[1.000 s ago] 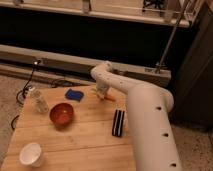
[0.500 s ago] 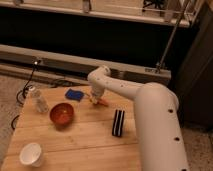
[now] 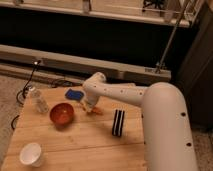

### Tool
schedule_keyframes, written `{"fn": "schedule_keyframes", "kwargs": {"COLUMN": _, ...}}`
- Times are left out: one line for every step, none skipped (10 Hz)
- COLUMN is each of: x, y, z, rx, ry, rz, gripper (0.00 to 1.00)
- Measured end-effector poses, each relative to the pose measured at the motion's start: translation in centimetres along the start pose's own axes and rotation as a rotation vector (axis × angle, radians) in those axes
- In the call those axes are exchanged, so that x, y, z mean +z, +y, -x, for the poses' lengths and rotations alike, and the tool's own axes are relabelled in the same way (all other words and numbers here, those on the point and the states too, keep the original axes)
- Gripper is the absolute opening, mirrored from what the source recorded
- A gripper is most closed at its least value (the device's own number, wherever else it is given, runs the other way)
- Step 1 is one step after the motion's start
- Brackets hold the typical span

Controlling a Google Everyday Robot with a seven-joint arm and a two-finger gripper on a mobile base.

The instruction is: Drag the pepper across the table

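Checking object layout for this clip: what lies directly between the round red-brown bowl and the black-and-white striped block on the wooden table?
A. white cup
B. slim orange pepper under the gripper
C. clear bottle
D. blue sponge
B: the slim orange pepper lies there, with the gripper down on it.

Table (image 3: 75,140): bowl (image 3: 62,114), cup (image 3: 31,154), bottle (image 3: 38,100), pepper (image 3: 95,110) under hand (image 3: 89,106).

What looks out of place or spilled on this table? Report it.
Nothing stands out. The bowl, cup and bottle stand upright on the table; no spill shows. The gripper, shut, is down at the pepper, right of the bowl.
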Motion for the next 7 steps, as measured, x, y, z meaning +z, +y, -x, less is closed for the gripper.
{"fn": "schedule_keyframes", "kwargs": {"x": -0.3, "y": -1.8, "z": 0.1, "rx": -0.015, "ry": -0.007, "rz": -0.009, "gripper": 0.15}}
{"fn": "schedule_keyframes", "kwargs": {"x": -0.6, "y": -3.0, "z": 0.3, "rx": -0.028, "ry": -0.018, "rz": -0.011, "gripper": 0.15}}
{"fn": "schedule_keyframes", "kwargs": {"x": -0.8, "y": -4.2, "z": 0.6, "rx": -0.038, "ry": -0.030, "rz": -0.015, "gripper": 0.15}}
{"fn": "schedule_keyframes", "kwargs": {"x": -1.0, "y": -5.5, "z": 0.9, "rx": -0.046, "ry": -0.044, "rz": -0.019, "gripper": 0.15}}
{"fn": "schedule_keyframes", "kwargs": {"x": -1.1, "y": -6.5, "z": 1.1, "rx": -0.045, "ry": -0.050, "rz": -0.023, "gripper": 0.15}}
{"fn": "schedule_keyframes", "kwargs": {"x": -1.1, "y": -7.2, "z": 1.3, "rx": -0.044, "ry": -0.053, "rz": -0.026, "gripper": 0.15}}
{"fn": "schedule_keyframes", "kwargs": {"x": -1.1, "y": -7.9, "z": 1.4, "rx": -0.037, "ry": -0.048, "rz": -0.027, "gripper": 0.15}}
